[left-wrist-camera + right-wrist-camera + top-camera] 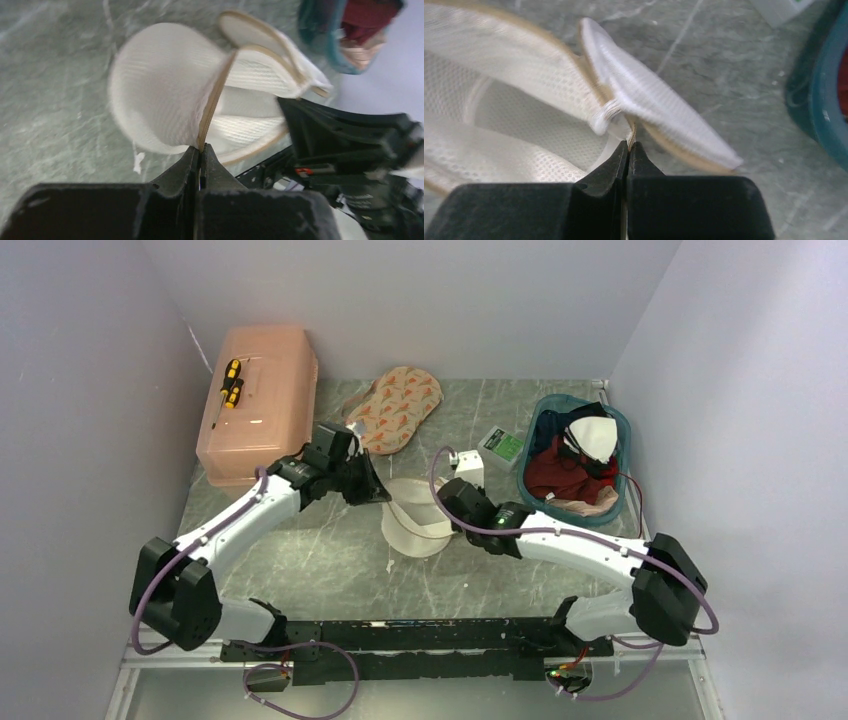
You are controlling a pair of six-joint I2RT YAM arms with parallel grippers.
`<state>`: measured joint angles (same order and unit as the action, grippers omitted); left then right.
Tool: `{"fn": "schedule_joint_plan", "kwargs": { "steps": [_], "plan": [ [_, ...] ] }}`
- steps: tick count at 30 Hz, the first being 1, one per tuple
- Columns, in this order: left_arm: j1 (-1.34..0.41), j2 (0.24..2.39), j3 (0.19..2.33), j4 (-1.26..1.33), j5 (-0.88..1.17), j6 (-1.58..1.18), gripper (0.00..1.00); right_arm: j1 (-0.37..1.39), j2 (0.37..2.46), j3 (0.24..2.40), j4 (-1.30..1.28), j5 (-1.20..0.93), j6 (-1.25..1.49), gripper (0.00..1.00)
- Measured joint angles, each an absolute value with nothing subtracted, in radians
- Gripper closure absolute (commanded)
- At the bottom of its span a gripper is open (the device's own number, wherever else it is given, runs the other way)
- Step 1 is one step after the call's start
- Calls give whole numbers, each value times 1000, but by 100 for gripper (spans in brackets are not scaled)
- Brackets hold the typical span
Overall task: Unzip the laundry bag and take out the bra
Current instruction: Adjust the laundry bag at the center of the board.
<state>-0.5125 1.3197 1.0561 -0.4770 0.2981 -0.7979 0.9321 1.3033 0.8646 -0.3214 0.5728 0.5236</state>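
The laundry bag (415, 525) lies just left of the basket (627, 445), with its lid (659, 115) unzipped. Its cream rim (212, 105) is pinched by the left gripper (200, 150) and the right gripper (629, 147). No bra is visible inside, so the mouth should next be spread wider.
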Motion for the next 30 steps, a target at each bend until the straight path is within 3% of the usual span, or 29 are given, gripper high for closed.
{"fn": "schedule_joint_plan", "kwargs": {
  "steps": [9, 15, 18, 22, 24, 30],
  "plan": [
    [-512, 1269, 1102, -501, 239, -743, 97, 933, 1175, 850, -278, 670, 442, 100],
    [-512, 1271, 883, -379, 273, -782, 97, 933, 1187, 729, -185, 593, 516, 99],
    [-512, 1317, 756, -380, 298, -814, 97, 933, 1195, 616, -184, 527, 576, 83],
    [-512, 1312, 719, -384, 308, -831, 97, 930, 1190, 558, -183, 457, 640, 39],
    [-512, 1298, 726, -382, 310, -832, 97, 926, 1173, 555, -174, 430, 665, 29],
    [-512, 1267, 751, -379, 310, -832, 97, 810, 1047, 498, -89, 263, 736, 15]
  ]
}}
